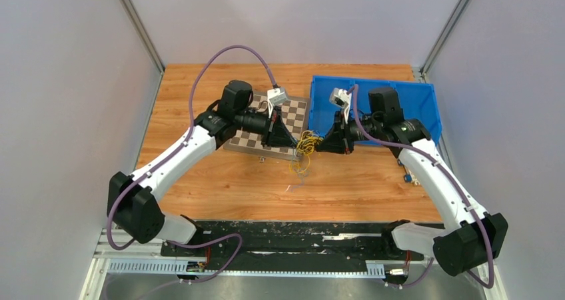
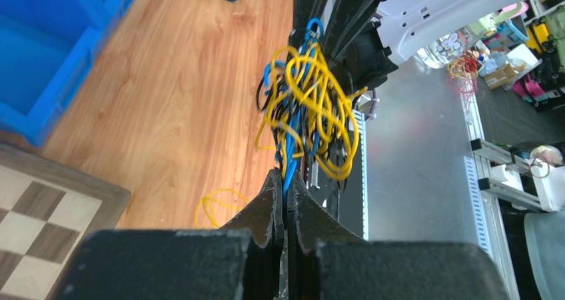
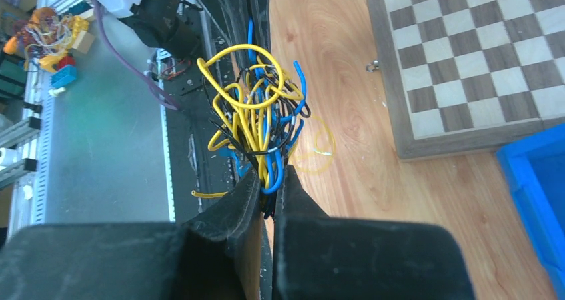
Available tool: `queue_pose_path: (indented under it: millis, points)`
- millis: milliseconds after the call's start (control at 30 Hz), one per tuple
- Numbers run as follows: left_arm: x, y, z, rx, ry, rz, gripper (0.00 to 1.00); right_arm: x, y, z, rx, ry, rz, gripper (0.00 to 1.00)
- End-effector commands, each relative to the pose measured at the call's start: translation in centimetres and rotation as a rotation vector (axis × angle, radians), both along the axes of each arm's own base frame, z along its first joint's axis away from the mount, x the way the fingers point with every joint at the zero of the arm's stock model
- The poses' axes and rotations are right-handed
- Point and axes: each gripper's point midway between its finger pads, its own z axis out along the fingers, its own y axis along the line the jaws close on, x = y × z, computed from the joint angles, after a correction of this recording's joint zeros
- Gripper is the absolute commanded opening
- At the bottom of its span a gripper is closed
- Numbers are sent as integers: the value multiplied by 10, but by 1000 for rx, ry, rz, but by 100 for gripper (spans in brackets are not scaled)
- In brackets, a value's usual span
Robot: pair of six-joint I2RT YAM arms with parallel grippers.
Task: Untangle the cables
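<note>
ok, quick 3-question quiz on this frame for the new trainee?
1. True or false: the left hand and the right hand are both shut on the cable tangle.
2. What lies under the left arm? A) blue bin B) chessboard C) steel rail
3. Fill in: the single loose loop on the wooden tabletop near the tangle is ____.
Key: 1 true; 2 B; 3 yellow.

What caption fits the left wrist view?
Left gripper shut on the yellow, blue and black cable tangle over the wooden table.
</note>
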Motion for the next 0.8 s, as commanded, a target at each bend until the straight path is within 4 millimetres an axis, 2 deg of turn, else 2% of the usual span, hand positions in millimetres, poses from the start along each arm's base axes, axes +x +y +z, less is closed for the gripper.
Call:
queue_pose_path:
  millis: [0, 33, 133, 200, 233, 267, 300, 333, 367, 400, 500, 667, 767]
  points:
    - [9, 28, 22, -29, -48, 50, 0, 10, -25, -2, -69, -115, -76, 0]
    - [16, 43, 20, -20, -54, 94, 0, 13, -33, -7, -96, -119, -91, 0]
    - [21, 79, -2, 65, -68, 151, 0, 18, -54, -19, -156, -101, -137, 0]
    - [29, 111, -13, 101, -38, 235, 0, 20, -65, -24, -183, -92, -160, 0]
    - [23, 122, -20, 118, 1, 258, 0, 21, -70, -27, -198, -87, -170, 0]
    - [31, 140, -25, 129, -14, 306, 0, 22, -75, -30, -213, -82, -180, 0]
    - [23, 150, -32, 151, 19, 324, 0, 22, -80, -33, -225, -78, -188, 0]
    - [29, 166, -37, 176, -23, 358, 0, 22, -85, -36, -236, -72, -196, 0]
    - [23, 176, -41, 198, 0, 376, 0, 22, -89, -37, -242, -72, -202, 0]
    - [28, 193, -44, 224, -33, 417, 0, 23, -93, -39, -248, -72, -208, 0]
    - [25, 225, -53, 284, -42, 473, 0, 24, -105, -43, -270, -70, -227, 0]
    - [33, 291, -74, 384, -15, 613, 0, 28, -131, -54, -313, -45, -276, 0]
    - [31, 317, -85, 435, 4, 638, 0, 28, -142, -61, -337, -32, -284, 0]
